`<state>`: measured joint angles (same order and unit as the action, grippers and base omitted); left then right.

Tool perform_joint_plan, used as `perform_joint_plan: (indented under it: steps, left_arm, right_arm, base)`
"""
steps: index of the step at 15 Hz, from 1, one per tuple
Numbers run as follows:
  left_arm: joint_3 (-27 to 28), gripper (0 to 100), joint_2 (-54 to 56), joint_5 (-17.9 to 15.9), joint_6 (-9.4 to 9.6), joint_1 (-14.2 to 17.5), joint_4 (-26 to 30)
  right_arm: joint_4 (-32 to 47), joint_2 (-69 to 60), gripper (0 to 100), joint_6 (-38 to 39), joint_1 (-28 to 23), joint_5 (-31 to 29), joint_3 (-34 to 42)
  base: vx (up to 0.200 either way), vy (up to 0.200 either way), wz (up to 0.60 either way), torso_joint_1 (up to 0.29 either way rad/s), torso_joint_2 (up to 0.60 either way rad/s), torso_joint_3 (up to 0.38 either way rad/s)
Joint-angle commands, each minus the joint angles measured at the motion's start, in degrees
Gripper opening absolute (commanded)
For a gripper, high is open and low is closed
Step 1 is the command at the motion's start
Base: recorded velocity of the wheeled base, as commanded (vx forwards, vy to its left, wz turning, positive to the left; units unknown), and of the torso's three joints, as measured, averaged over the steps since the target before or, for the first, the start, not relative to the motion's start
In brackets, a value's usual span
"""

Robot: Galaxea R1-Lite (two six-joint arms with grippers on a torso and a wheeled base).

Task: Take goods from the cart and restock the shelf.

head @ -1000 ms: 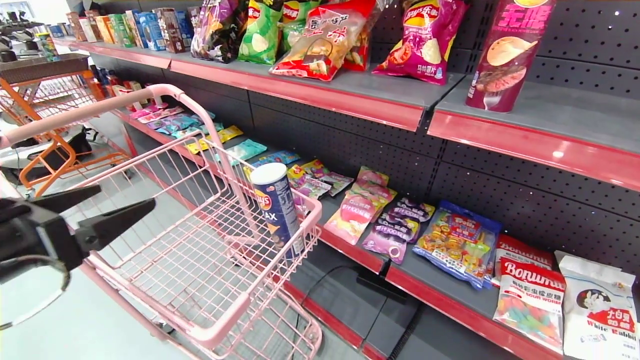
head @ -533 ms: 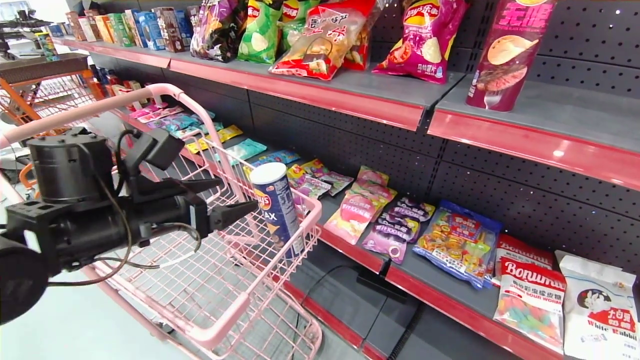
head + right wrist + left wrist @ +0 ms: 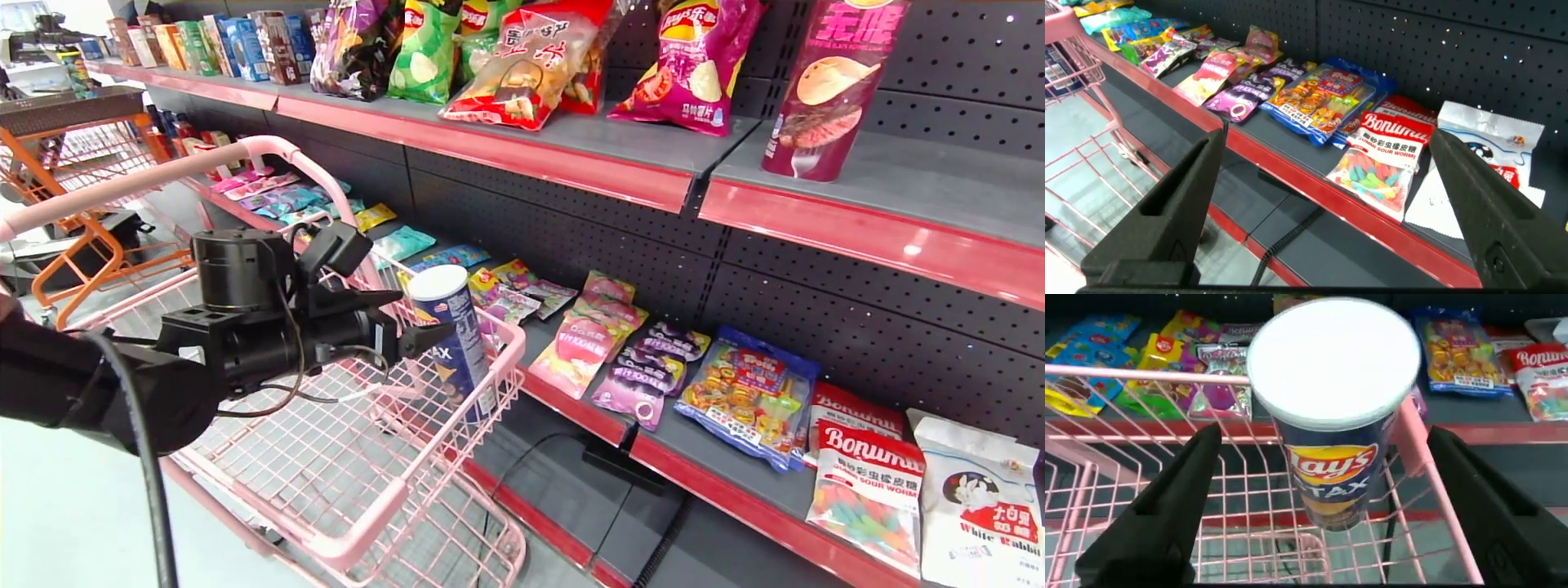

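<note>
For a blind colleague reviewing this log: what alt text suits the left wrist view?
The open left gripper faces a white-lidded blue chip can standing upright in the corner of a pink wire cart. Behind it, candy bags lie on a dark shelf.

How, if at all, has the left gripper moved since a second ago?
Yes: the left gripper advanced over the pink cart toward the chip can.

One pink cart (image 3: 375,514), one blue chip can (image 3: 453,335), one maroon chip can (image 3: 824,90), one white candy bag (image 3: 976,506)
</note>
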<state>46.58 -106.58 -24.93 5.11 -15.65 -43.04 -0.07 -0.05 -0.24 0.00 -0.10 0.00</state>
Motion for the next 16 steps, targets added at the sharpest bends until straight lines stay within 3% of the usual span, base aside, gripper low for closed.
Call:
perform_joint_plan:
  steps: [1, 4, 8, 16]
  left_arm:
    - [0.62, 100, -3.19, -0.21, 0.08, -0.26, -0.20]
    - [0.70, 100, -4.34, -0.47, 0.08, -0.34, -0.55]
    - [0.70, 100, -7.24, -0.47, -0.01, -0.34, -5.38]
    - [1.94, 100, -8.73, -0.38, -0.19, -2.36, -5.47]
  right_arm:
    - [-0.01, 0.05, 100, -0.02, 0.00, 0.01, 0.00]
    - [-0.01, 0.05, 100, -0.02, 0.00, 0.01, 0.00]
    - [-0.01, 0.05, 100, -0.11, 0.00, 0.10, 0.00]
    - [-0.01, 0.05, 100, -0.11, 0.00, 0.10, 0.00]
  base:
    - [0.000, 0.000, 0.00, 0.000, 0.00, 0.000]
    - [0.000, 0.000, 0.00, 0.000, 0.00, 0.000]
    - [0.000, 0.000, 0.00, 0.000, 0.00, 0.000]
    - [0.000, 0.000, 0.00, 0.000, 0.00, 0.000]
